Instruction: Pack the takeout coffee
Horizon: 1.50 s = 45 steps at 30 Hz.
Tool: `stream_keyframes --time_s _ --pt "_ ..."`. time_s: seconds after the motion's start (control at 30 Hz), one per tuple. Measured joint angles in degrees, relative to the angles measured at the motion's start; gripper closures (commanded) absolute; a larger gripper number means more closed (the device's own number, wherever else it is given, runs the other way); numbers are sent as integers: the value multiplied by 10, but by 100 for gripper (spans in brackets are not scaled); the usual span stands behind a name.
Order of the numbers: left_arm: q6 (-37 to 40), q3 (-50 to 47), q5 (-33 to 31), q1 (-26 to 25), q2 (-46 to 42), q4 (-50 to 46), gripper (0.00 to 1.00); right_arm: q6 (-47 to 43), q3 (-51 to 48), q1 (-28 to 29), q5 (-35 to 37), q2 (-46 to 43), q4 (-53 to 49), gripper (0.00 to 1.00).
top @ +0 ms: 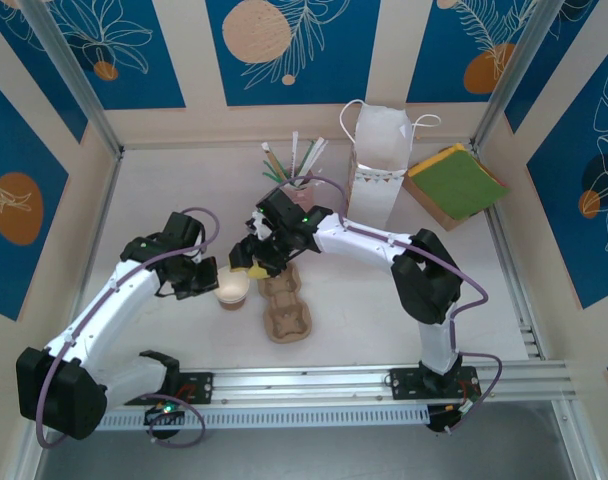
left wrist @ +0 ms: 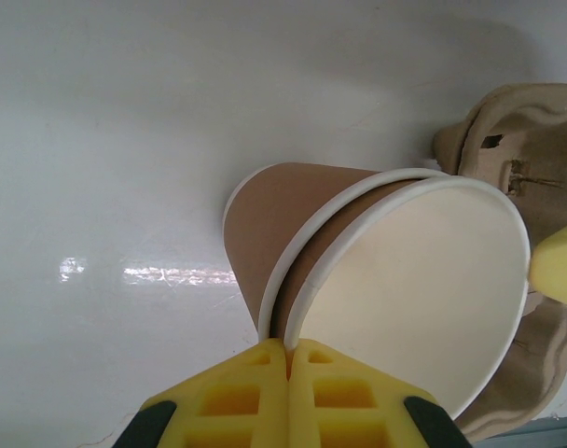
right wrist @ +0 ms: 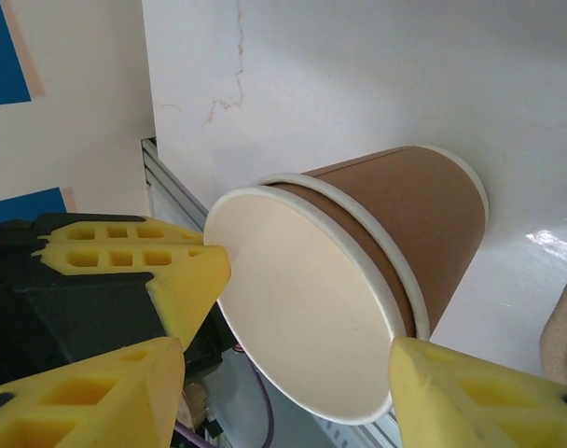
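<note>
Brown nested cups (right wrist: pixel 405 215), left gripper (left wrist: pixel 288 364) pinching rim, right gripper (right wrist: pixel 283 353) astride

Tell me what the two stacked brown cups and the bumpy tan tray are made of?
The two nested brown cups look like kraft paper: matte brown outside, a smooth cream lining that may be coated, and rolled white rims. The bumpy tan cup tray looks like moulded paper pulp: a dull, rough surface with ragged cut-outs.
</note>
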Motion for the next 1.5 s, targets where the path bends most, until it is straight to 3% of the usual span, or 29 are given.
stream_keyframes --time_s 0.6,1.5 --pt "-1 -4 0 0 -3 0 100 2 -17 4 -10 -5 9 43" --pt "-15 2 26 9 -6 -2 100 2 -12 4 -15 16 8 40"
